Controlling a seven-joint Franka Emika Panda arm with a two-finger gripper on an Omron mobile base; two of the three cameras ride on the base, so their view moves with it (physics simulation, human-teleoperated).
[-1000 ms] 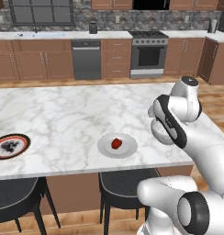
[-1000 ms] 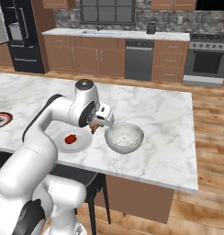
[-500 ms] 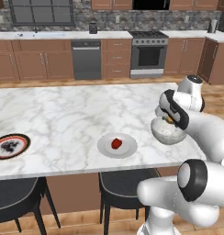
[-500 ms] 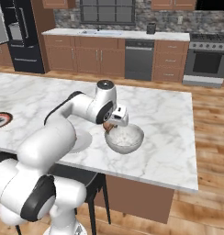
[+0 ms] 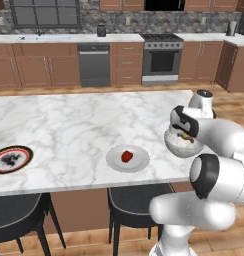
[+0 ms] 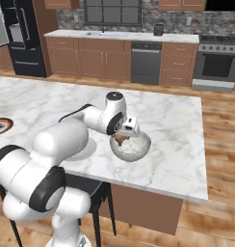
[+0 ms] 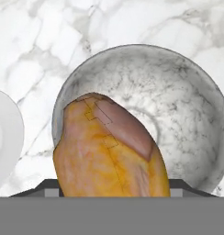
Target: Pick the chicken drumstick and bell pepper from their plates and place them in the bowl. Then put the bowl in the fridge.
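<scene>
My gripper (image 5: 185,135) hangs just over the white bowl (image 5: 180,148) near the island's right end, shut on the golden-brown chicken drumstick (image 7: 109,151). In the hand view the drumstick covers the fingertips and reaches over the bowl (image 7: 187,119) from its near left rim. In the right base view the drumstick (image 6: 120,140) sits at the bowl's (image 6: 136,148) left edge under the gripper (image 6: 122,138). The red bell pepper (image 5: 126,156) lies on the plain grey-white plate (image 5: 114,161), left of the bowl. The black-and-red rimmed plate (image 5: 11,159) is at the island's far left. The black fridge (image 6: 23,38) stands at the back left.
The marble island (image 5: 69,125) ends just right of the bowl and close in front of it. Two dark stools (image 5: 134,197) stand under its near edge. Cabinets, a dishwasher (image 5: 94,65) and an oven (image 5: 162,59) line the back wall.
The arm has swung right from beside the grey-white plate, carrying the drumstick, and come down over the bowl. The pepper and plates have not moved.
</scene>
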